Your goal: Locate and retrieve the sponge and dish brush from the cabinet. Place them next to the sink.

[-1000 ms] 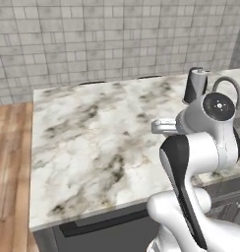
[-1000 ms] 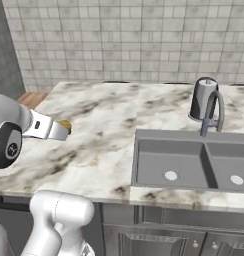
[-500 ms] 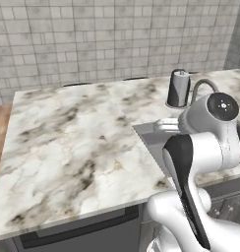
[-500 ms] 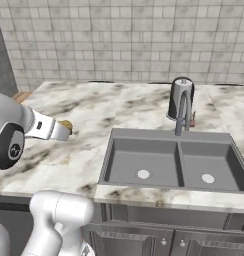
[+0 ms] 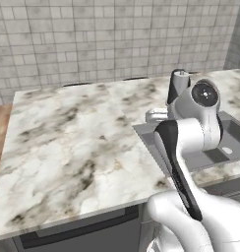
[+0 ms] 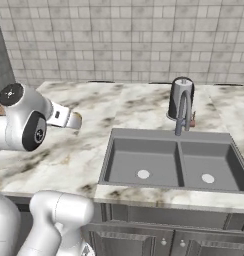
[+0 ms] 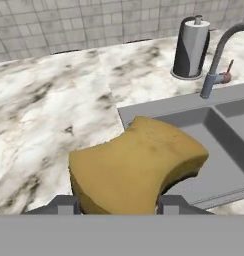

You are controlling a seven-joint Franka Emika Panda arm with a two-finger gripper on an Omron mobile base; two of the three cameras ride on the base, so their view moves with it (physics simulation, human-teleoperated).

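My gripper [image 7: 116, 204] is shut on the sponge [image 7: 136, 165], a yellow-brown block squeezed in at its sides between the fingers. From the right base view, the gripper [image 6: 69, 119] holds the sponge [image 6: 76, 120] above the marble counter [image 6: 69, 150], just left of the sink [image 6: 169, 135]. The sink's left basin [image 7: 194, 120] lies right behind the sponge in the hand view, with the curved grey tap [image 7: 219, 55] at its far rim. The dish brush is out of view.
A paper towel holder [image 6: 180, 97] stands behind the tap [image 6: 183, 112] on the counter; it also shows in the left base view [image 5: 176, 86]. Wide bare marble [image 5: 68, 138] stretches left of the sink. A tiled wall [image 6: 119, 40] backs the counter.
The whole scene has slid left in both base views as the base drove along the counter, bringing the sink closer. The sponge stays held in the gripper.
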